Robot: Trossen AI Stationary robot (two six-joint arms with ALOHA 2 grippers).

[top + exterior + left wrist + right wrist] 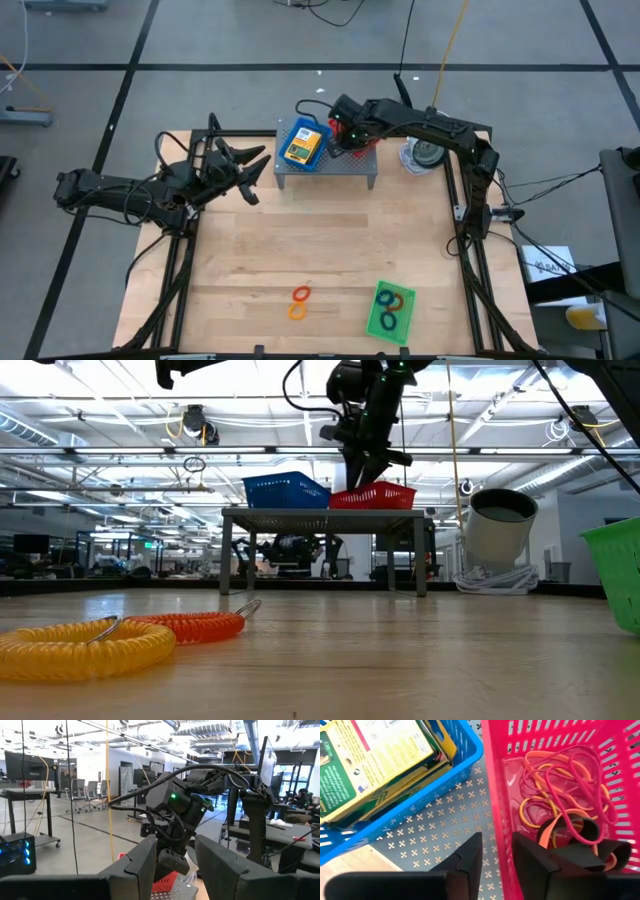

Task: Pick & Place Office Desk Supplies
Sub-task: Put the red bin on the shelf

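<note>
Hovering over the red tray (600, 750) of rubber bands (560, 785), the right gripper (495, 852) — fingers parted, empty — left gripper (250, 165) also parted.

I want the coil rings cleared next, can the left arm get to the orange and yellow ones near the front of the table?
Probably yes. The left gripper hangs open over bare tabletop, and nothing stands between it and the orange ring and yellow ring.

Overhead, table-level, 2 wrist cameras.

place: open lab/office hall | evidence: office chairs (90, 790), monitor (27, 765), exposed ceiling ducts (200, 730)
</note>
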